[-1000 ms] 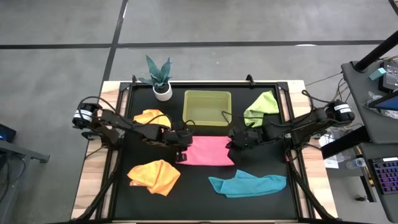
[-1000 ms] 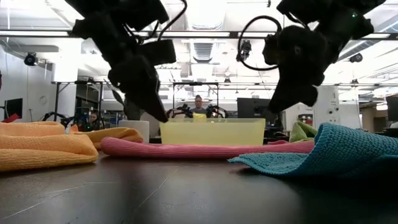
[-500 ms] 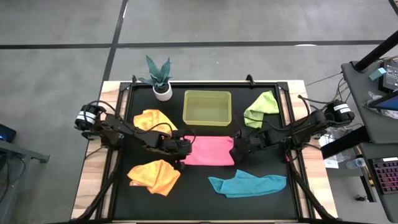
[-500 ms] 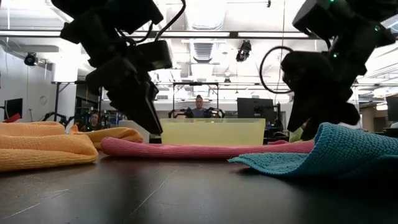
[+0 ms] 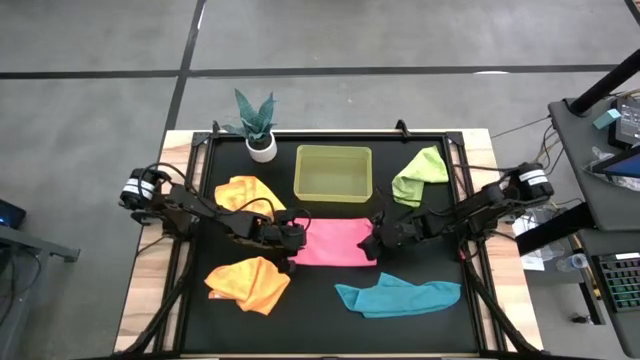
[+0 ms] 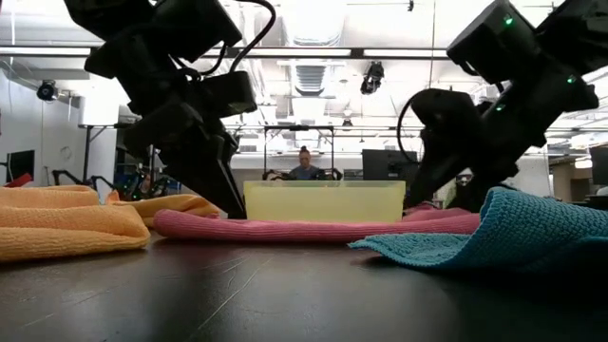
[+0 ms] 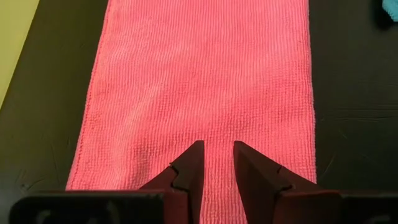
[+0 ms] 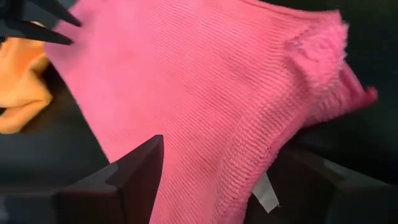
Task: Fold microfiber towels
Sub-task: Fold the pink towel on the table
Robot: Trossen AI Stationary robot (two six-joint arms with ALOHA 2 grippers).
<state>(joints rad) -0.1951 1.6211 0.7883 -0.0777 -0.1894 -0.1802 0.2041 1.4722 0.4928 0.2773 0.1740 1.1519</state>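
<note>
Black tabletop [image 5: 320, 300]: left gripper [image 7: 215, 151] and right gripper [image 8: 217, 180], fingers parted, straddle opposite ends of flat pink microfiber towel [image 5: 337, 242]

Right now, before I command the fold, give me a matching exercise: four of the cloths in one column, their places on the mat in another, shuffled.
Column one:
1. pink microfiber towel
2. teal blue microfiber towel
3. lime green microfiber towel
4. translucent yellow-green rectangular bin

Column two:
A. beside the bin, on the right arm's side
B. between the left gripper and right gripper
C. next to the potted plant
D. near edge, below the right gripper

Pairs: 1-B, 2-D, 3-A, 4-C
</note>
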